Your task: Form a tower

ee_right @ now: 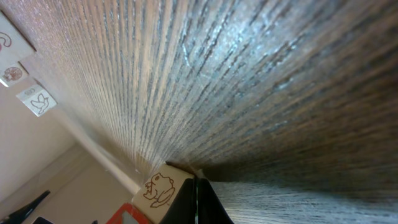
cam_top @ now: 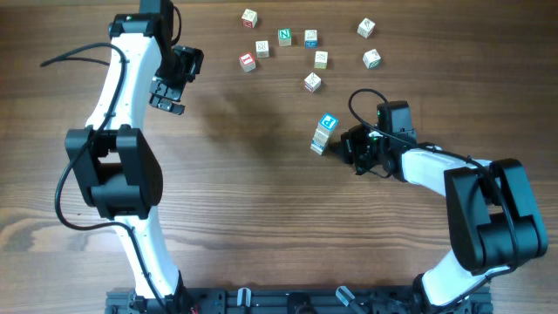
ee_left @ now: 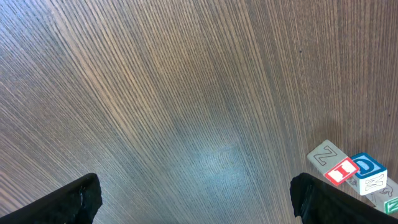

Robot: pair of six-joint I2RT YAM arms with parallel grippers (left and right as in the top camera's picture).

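The tower (cam_top: pixel 324 133), a narrow stack of small pale wooden alphabet cubes topped by a blue letter face, stands just right of centre in the overhead frame on the brown wood-grain desk (cam_top: pixel 261 201). Directly to its right, the black right claw (cam_top: pixel 342 146) sits low beside the stack's base, its fingers pressed together with nothing between them; whether they touch the stack cannot be told from above. The right wrist view shows the closed right claw (ee_right: pixel 196 200) at the bottom edge, with a pale cube face bearing a line-drawn frog (ee_right: pixel 160 188) just beside the fingertips. Nine loose wooden letter cubes (cam_top: pixel 311 38), with red, green and blue faces, lie scattered across the upper middle of the overhead frame, well apart from the tower. At upper left, the left claw (cam_top: pixel 168 90) on its white arm hangs over bare desk, jaws spread wide and empty. Its wrist view shows both black fingers (ee_left: pixel 74 202) at the bottom corners and a few letter cubes, one a red-faced cube (ee_left: pixel 341 171), at lower right.
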